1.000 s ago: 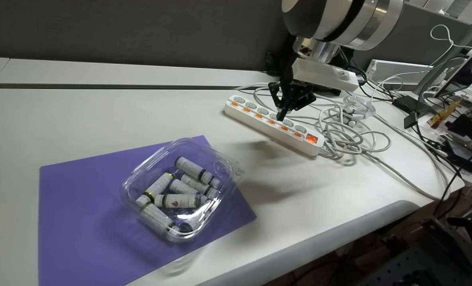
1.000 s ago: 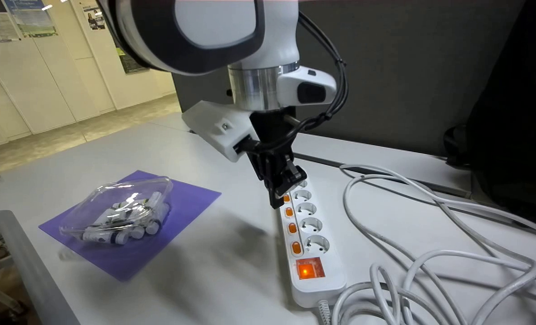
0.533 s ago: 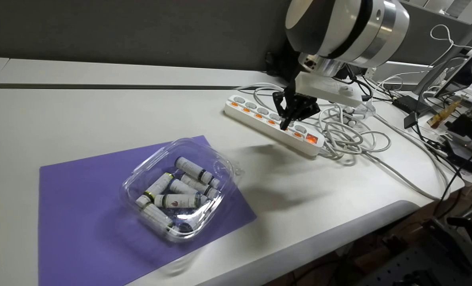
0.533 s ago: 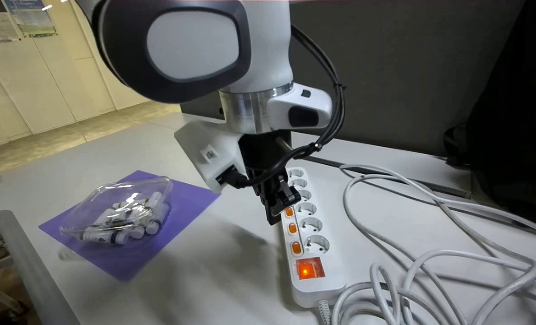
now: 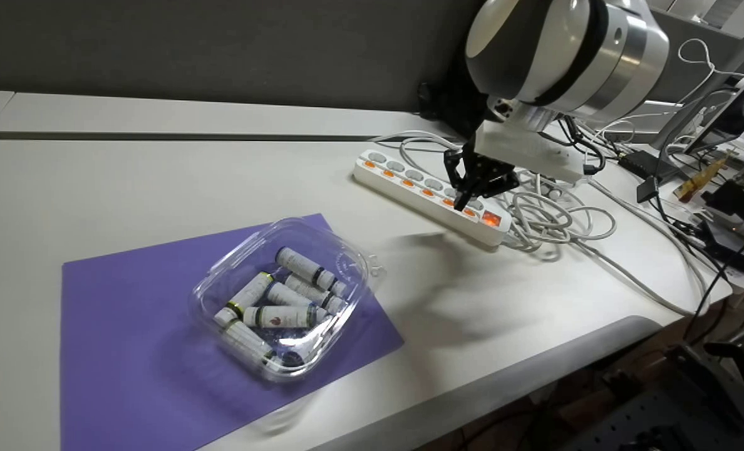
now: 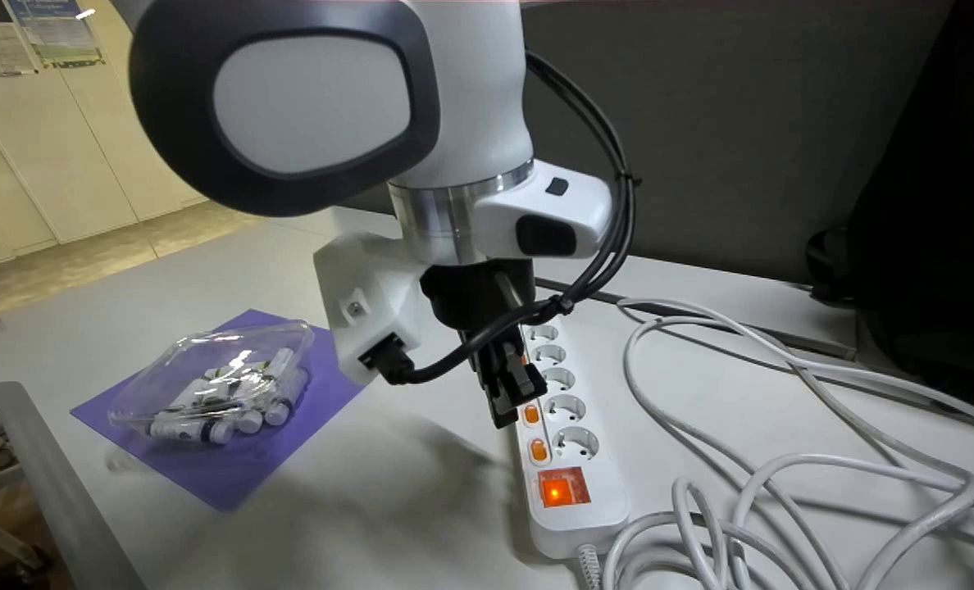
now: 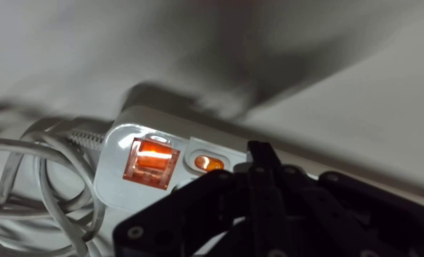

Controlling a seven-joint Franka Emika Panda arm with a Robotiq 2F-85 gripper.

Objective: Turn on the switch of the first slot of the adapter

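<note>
Adapter (image 5: 423, 199) on white table (image 5: 159, 194), dark grey partition (image 5: 222, 56) behind; tool (image 7: 263, 146) closed, over adapter.

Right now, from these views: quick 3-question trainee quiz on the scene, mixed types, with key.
1. True or false: the gripper is wide open.
2. The sheet under the clear container is: A) green, B) purple, C) orange?
3. What joins the adapter at the end with the large glowing switch?

Key: 1. False, its jaws are shut. 2. B. 3. The white cable.
</note>
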